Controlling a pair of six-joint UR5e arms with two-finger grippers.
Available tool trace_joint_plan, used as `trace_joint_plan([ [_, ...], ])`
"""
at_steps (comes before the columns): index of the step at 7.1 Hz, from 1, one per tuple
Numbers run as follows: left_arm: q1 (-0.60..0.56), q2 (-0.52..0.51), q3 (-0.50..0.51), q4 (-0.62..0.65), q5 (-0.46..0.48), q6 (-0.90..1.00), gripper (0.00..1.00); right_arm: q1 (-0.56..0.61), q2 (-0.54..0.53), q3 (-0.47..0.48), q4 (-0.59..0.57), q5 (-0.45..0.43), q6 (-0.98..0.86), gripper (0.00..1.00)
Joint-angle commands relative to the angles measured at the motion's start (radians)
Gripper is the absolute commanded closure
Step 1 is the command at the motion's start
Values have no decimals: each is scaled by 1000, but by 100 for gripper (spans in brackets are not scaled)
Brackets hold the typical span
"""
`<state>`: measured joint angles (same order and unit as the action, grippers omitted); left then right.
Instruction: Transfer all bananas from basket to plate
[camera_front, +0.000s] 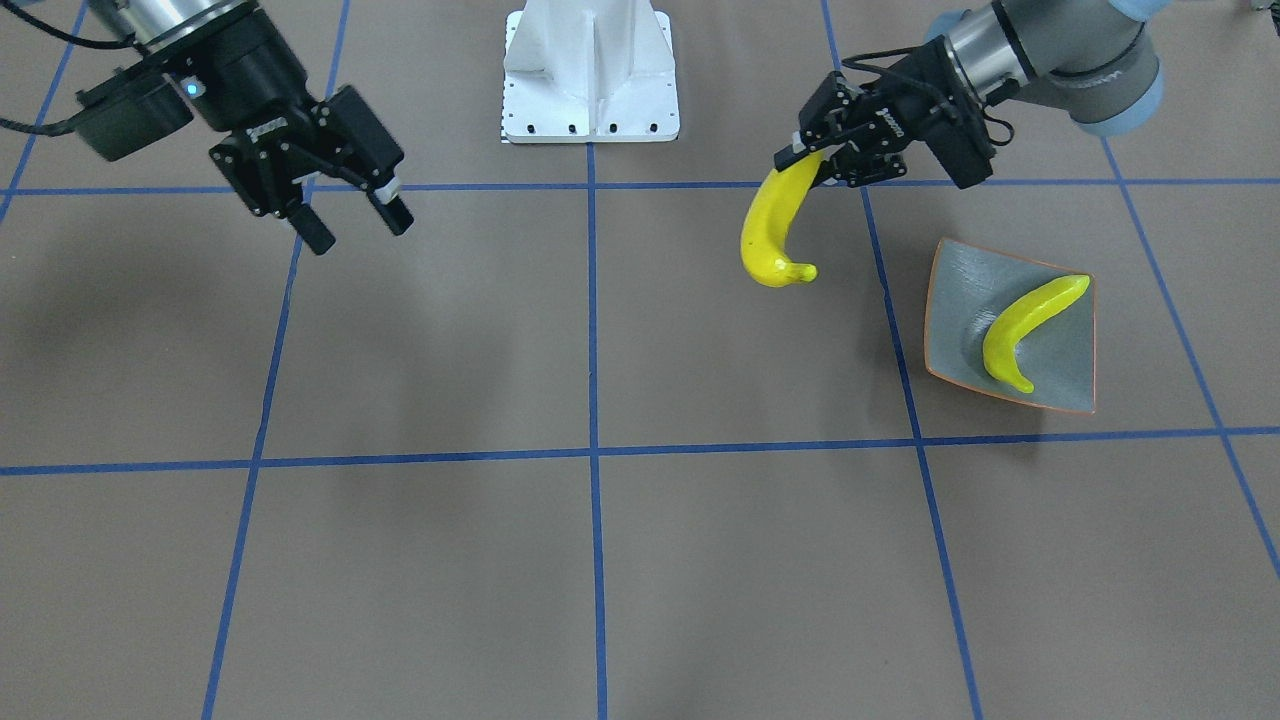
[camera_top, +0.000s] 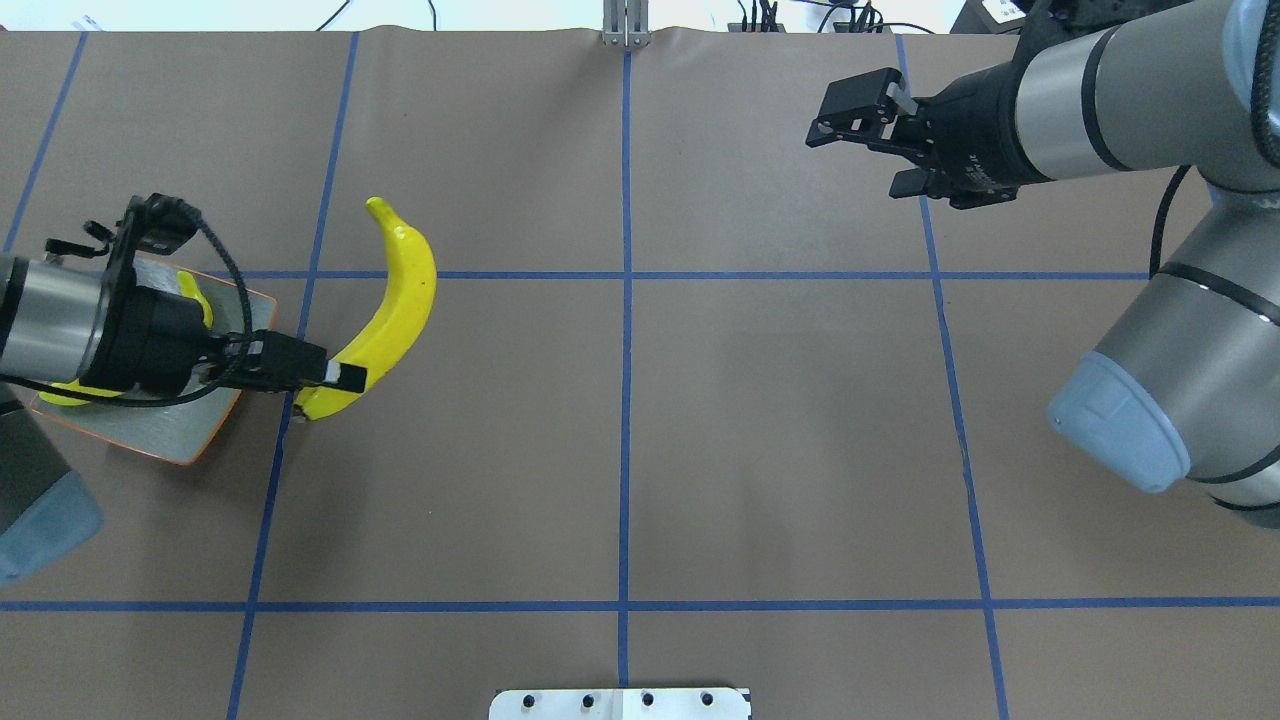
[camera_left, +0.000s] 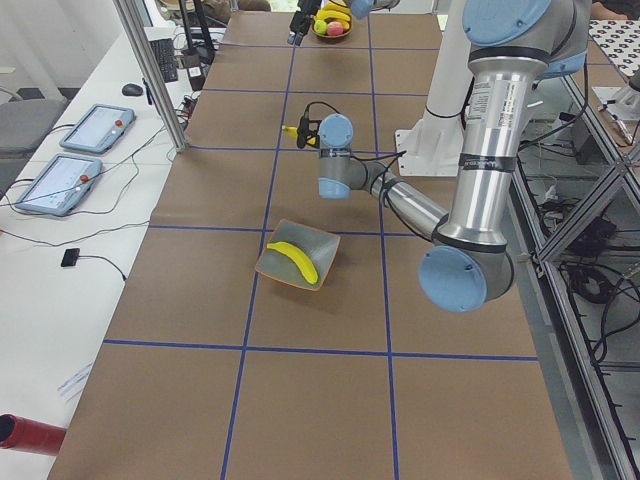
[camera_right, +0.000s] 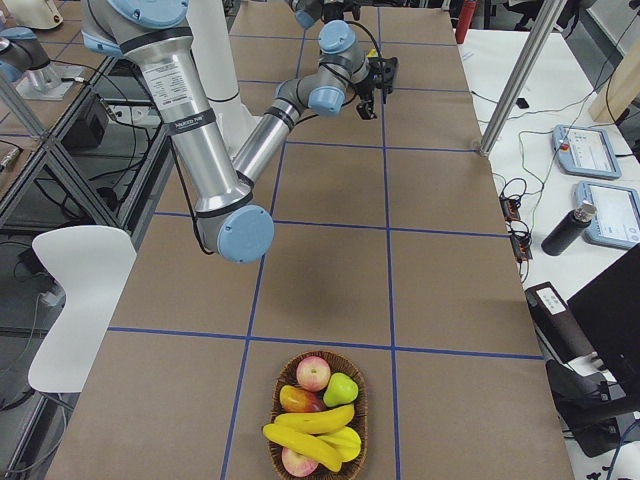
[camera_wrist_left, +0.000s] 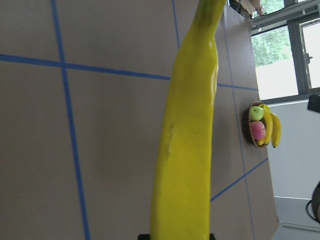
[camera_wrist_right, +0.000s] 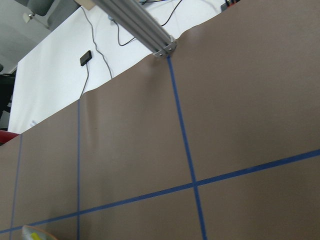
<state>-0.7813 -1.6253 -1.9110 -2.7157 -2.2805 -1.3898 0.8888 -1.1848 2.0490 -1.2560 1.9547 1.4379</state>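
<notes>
Because the left gripper (camera_front: 815, 165) is pinching the carried banana (camera_front: 770, 230) only by its end, beside the plate (camera_front: 955, 275), it is likely risking a swing and a slip off the rim or onto the plated banana (camera_front: 1030, 325); the right gripper (camera_front: 360, 232) is hovering spread wide, empty.

The held banana (camera_front: 772, 232) and the lying banana (camera_front: 1030, 325) are glossy bright yellow. The plate (camera_front: 965, 280) is grey-blue with a thin orange-brown rim. The table (camera_front: 700, 560) is brown with a blue line grid; the left gripper (camera_front: 803, 168) and right gripper (camera_front: 360, 232) are black.
</notes>
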Motion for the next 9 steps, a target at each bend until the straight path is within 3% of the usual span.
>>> trace_joint_plan([
  [1,-21,172,41,-117,-2,101,100,106,-86,-87,-2,50,-217,0],
  [4,-49,208,290,-365,-2,191,100,315,-226,-137,4,209,-562,0],
  [6,-81,200,383,-397,-25,255,100,386,-256,-188,9,260,-692,0],
  [8,-117,193,444,-388,-39,337,100,387,-256,-190,9,262,-694,0],
  [9,-153,150,485,-386,-65,342,58,394,-256,-196,10,263,-698,0],
])
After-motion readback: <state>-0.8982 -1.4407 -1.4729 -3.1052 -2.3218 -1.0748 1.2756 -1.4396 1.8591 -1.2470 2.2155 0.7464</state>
